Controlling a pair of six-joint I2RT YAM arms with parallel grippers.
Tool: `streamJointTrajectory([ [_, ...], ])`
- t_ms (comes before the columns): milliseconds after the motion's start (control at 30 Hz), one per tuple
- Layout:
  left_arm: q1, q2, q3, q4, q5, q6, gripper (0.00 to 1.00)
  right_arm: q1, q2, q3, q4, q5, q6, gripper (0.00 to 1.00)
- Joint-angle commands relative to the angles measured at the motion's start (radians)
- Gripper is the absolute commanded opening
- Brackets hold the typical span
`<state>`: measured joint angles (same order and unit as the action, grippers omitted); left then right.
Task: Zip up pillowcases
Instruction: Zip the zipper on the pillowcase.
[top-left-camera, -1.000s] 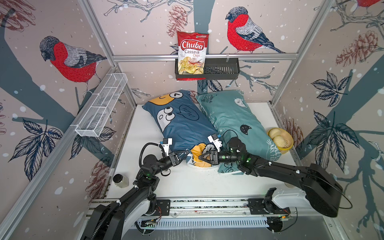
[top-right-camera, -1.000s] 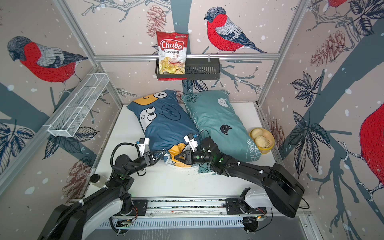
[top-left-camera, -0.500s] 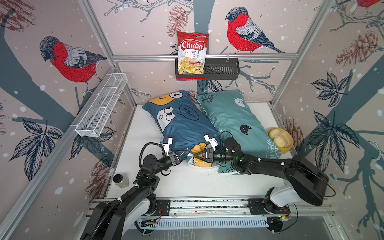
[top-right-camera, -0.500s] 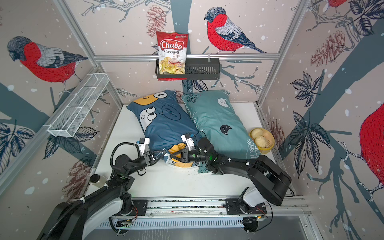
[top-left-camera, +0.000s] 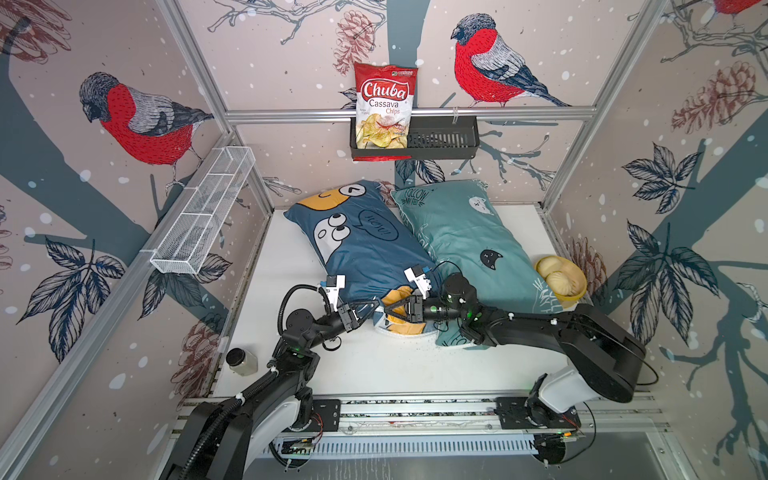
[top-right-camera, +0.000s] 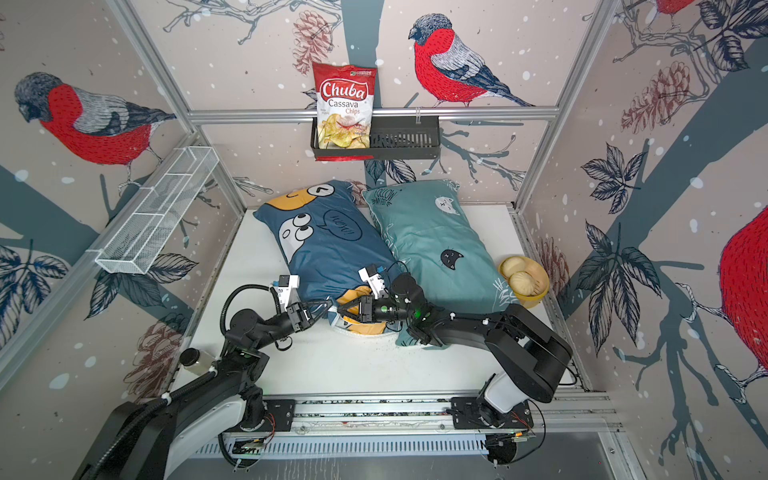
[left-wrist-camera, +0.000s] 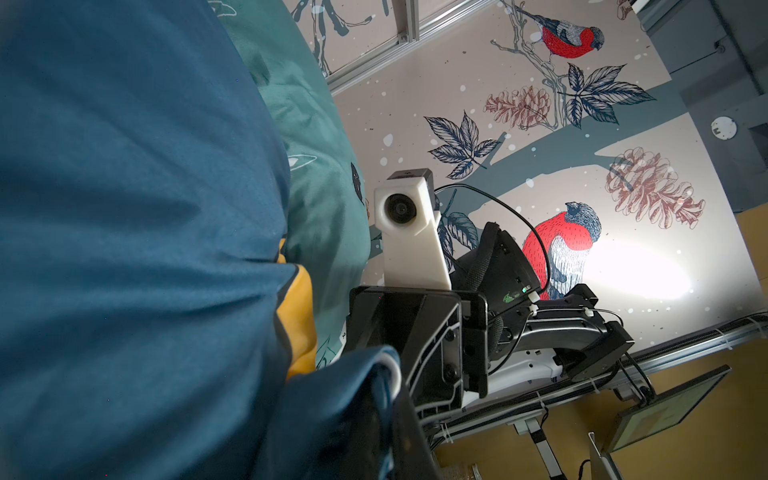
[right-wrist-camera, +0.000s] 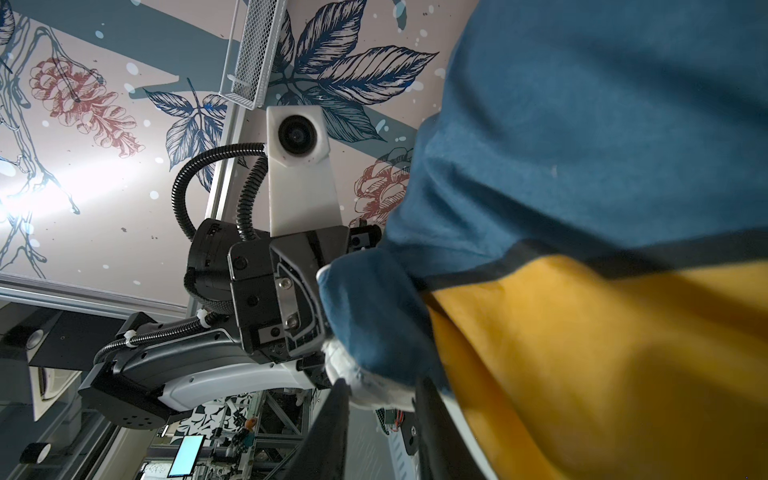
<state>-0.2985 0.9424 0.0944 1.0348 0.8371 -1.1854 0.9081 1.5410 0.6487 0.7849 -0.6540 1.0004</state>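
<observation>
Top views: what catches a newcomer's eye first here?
Two pillows lie side by side on the table, a dark blue pillow with cartoon faces and a teal pillow with cats. At the blue one's near corner the left gripper pinches the fabric shut, and the right gripper reaches in from the other side. A red chips bag stands in the black basket on the back wall.

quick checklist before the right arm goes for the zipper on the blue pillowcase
1. Left gripper shut on blue pillowcase corner: ok
2. Right gripper on zipper pull: cannot tell, jaws apart, pull not visible
3. Blue pillowcase zipped: cannot tell, yellow print and white edge show at near end
4. Right arm clear of teal pillowcase: not ok, crosses its near end
5. Jar apart from left arm: ok
</observation>
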Motion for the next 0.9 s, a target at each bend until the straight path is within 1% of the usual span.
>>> streamJointTrajectory([
  [0, 0.002, -0.002, 0.004, 0.090, 0.016, 0.016, 0.00, 0.002, -0.001, 0.006, 0.061, -0.018, 0.019, 0.27],
  [133, 0.002, -0.005, 0.001, 0.076, 0.013, 0.028, 0.00, 0.002, -0.024, 0.006, 0.028, -0.010, 0.001, 0.22],
  [367, 0.002, -0.007, 0.000, 0.070, 0.015, 0.035, 0.00, 0.001, -0.036, 0.007, -0.002, 0.000, -0.015, 0.16],
  [733, 0.002, -0.017, 0.001, 0.062, 0.014, 0.035, 0.00, 0.000, -0.023, 0.020, -0.009, -0.001, -0.022, 0.17],
  [867, 0.001, -0.018, 0.000, 0.062, 0.014, 0.035, 0.00, 0.001, -0.019, 0.023, -0.012, -0.003, -0.023, 0.16],
])
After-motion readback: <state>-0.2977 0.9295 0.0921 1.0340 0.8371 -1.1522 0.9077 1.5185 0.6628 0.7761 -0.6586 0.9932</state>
